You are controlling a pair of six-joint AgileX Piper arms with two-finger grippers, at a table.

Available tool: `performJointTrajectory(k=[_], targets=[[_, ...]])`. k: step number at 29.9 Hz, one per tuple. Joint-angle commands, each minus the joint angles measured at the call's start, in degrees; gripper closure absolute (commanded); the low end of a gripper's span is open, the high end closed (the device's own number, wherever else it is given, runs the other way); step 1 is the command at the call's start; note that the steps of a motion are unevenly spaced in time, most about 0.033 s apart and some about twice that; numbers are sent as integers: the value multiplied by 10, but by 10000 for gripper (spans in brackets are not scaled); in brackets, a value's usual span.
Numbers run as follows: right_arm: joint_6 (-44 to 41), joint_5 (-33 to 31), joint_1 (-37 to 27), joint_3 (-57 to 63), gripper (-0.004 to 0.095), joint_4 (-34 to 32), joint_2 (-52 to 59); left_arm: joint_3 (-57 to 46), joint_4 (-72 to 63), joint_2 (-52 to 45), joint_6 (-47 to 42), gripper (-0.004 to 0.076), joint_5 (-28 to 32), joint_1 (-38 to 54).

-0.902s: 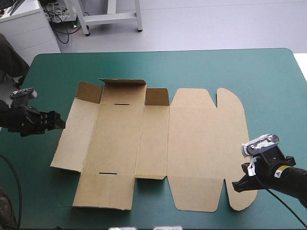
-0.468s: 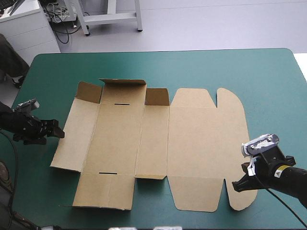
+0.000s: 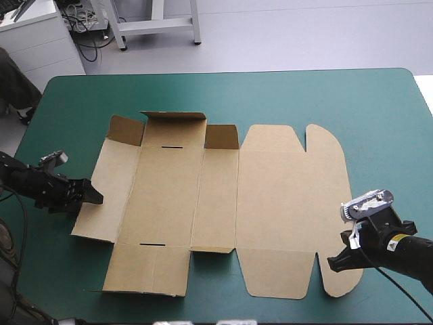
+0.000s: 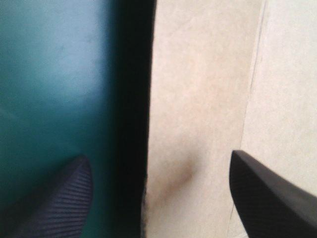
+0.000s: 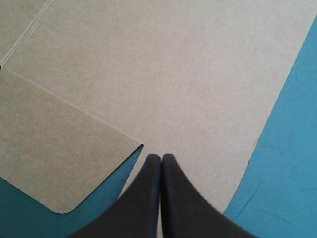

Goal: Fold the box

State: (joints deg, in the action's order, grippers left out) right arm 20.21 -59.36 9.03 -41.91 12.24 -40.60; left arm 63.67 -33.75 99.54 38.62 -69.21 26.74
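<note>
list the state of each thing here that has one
box: unfolded, mostly flat, far flaps raised
left gripper: open, astride the box's left edge
right gripper: shut, tip at the box's near right corner

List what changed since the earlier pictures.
The left end effector moved toward the near side and rightward, up to the left edge of the box. It is open and straddles that edge. Nothing was gripped. The right end effector, shut, and the box stayed put.
</note>
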Motion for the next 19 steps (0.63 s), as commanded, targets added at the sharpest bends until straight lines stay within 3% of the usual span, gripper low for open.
performJointTrajectory(k=[1,14,19], targets=[[5,22,-3,-14,931,9,1,-15,-33,-7,17,173,-56,-23],[5,22,-3,-14,931,9,1,-21,-40,-7,13,184,-55,-92],[5,22,-3,-14,931,9,1,-21,-42,-7,4,300,-55,-92]])
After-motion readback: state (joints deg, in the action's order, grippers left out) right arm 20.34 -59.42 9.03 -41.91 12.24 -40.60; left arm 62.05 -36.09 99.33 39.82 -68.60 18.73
